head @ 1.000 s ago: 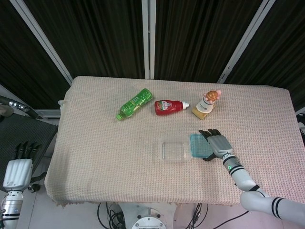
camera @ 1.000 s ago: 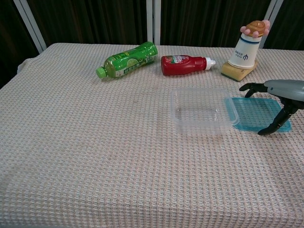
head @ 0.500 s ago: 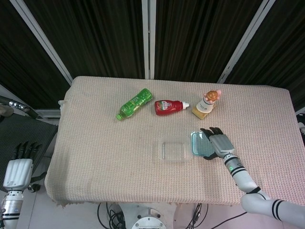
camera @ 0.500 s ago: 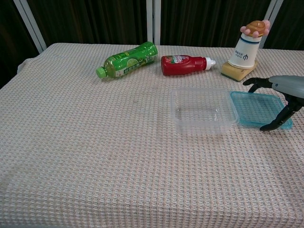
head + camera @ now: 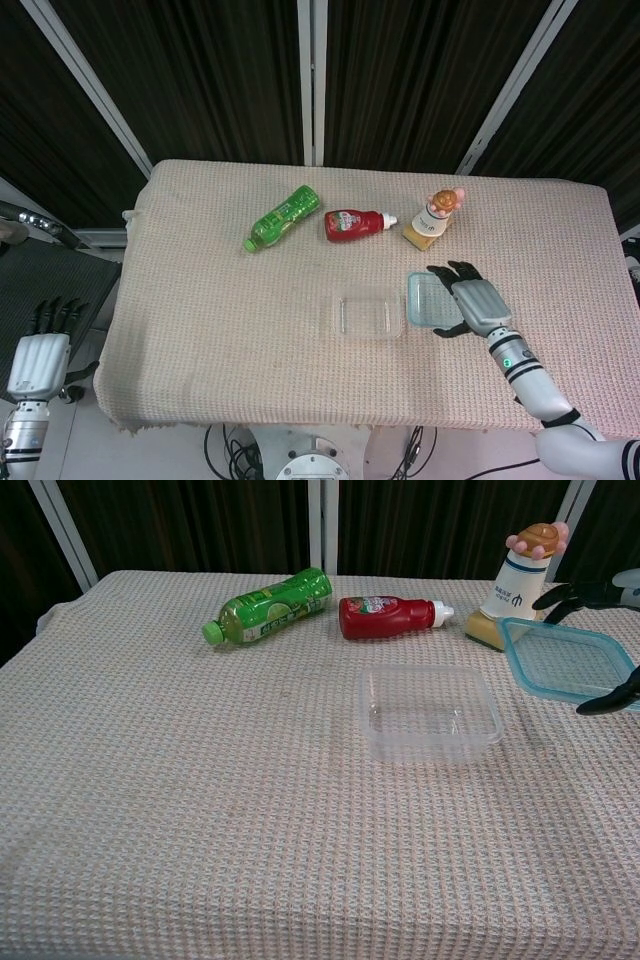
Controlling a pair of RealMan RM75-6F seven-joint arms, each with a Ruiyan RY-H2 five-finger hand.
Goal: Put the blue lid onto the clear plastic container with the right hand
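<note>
From the head view, the right hand [image 5: 478, 305] holds the blue lid [image 5: 431, 299] by its right edge, dark fingers [image 5: 447, 270] wrapped over the far and near sides. The lid sits just right of the clear plastic container [image 5: 365, 316], which rests open on the woven surface [image 5: 200, 330]. Behind them lie a green bottle [image 5: 283, 217] and a red ketchup bottle [image 5: 355, 224], both on their sides, with a white squeeze bottle [image 5: 434, 216] standing on a yellow sponge. The left hand [image 5: 36, 355] hangs off the surface at the lower left, fingers straight and holding nothing.

From the chest view, the blue lid [image 5: 565, 660] is lifted off the surface and tilted, to the right of the clear plastic container [image 5: 429, 712] and higher than it. Dark fingers [image 5: 608, 700] grip its far and near edges. The white squeeze bottle [image 5: 521, 580] stands just behind the lid.
</note>
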